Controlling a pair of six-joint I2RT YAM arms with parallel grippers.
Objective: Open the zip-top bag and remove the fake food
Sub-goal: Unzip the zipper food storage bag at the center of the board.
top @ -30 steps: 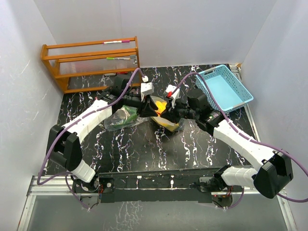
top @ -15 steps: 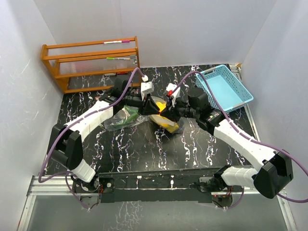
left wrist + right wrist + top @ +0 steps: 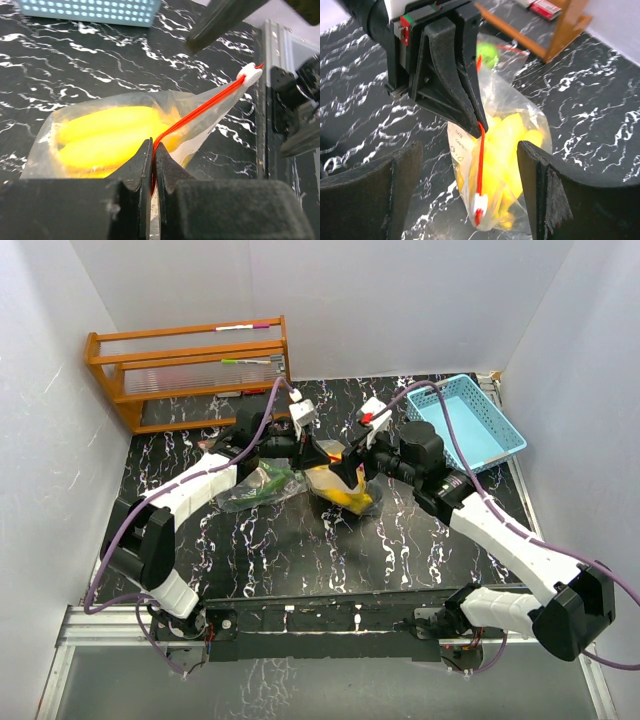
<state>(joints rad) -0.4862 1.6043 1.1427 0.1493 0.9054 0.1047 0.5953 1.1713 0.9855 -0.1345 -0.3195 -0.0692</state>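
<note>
Behind cloudy bag [image 3: 200, 125], bananas [image 3: 105, 132] blur; left fingers [image 3: 137, 170] pinch zip [image 3: 210, 102], right fingers [image 3: 370, 195] gape empty.

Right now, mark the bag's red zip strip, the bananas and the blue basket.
red zip strip [image 3: 200, 107], left wrist view, mid-length of the strip.
bananas [image 3: 105, 132], left wrist view, middle of the bunch.
blue basket [image 3: 480, 425], top view, its bare floor.

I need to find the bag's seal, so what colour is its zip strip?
The zip strip is red, with a white slider; it shows best in the left wrist view.
</note>
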